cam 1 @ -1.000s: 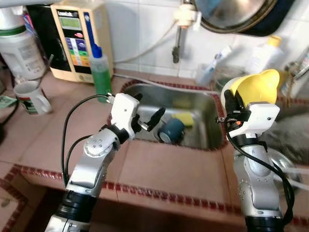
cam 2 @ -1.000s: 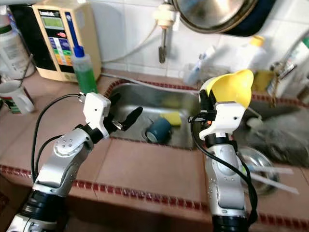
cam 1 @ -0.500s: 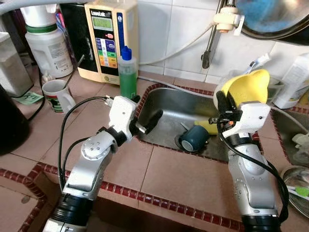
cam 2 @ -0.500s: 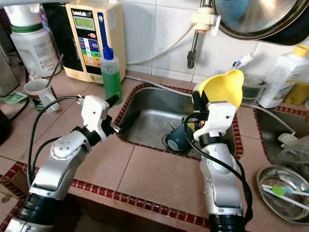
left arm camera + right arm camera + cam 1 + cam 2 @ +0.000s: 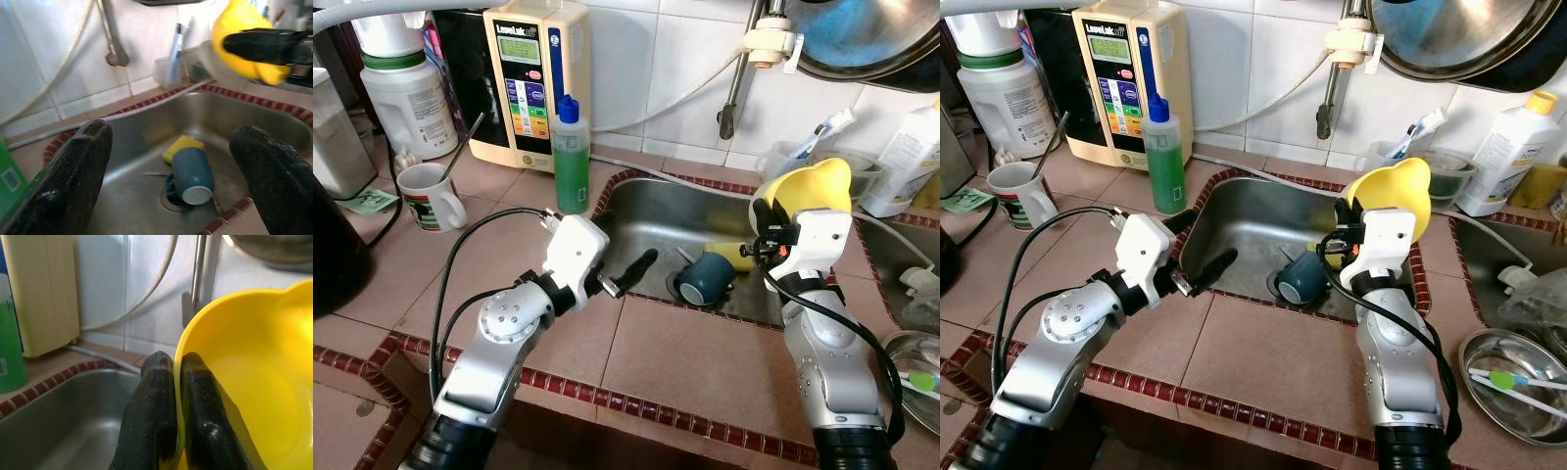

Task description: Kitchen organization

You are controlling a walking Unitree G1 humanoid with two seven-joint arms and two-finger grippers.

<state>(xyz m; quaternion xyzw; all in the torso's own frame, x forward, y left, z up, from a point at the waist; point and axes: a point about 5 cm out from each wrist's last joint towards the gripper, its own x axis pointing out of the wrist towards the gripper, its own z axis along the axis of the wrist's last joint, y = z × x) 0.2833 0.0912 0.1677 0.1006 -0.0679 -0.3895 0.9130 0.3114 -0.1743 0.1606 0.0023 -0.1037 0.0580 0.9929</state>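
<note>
My right gripper is shut on the rim of a yellow plastic bowl, held tilted above the right side of the steel sink. In the right wrist view both fingers pinch the bowl's edge. A dark blue mug lies on its side over the drain, with a yellow sponge just behind it. My left gripper hangs open over the sink's near left corner, pointing at the mug, apart from it.
A green soap bottle stands at the sink's left rim, with a water ionizer, a white jug and a white mug further left. The faucet hangs above. A steel plate lies to the right.
The camera has swung, so the whole scene shifted. My left gripper has edged right along the sink's front rim, still open. The right gripper keeps hold of the yellow bowl.
</note>
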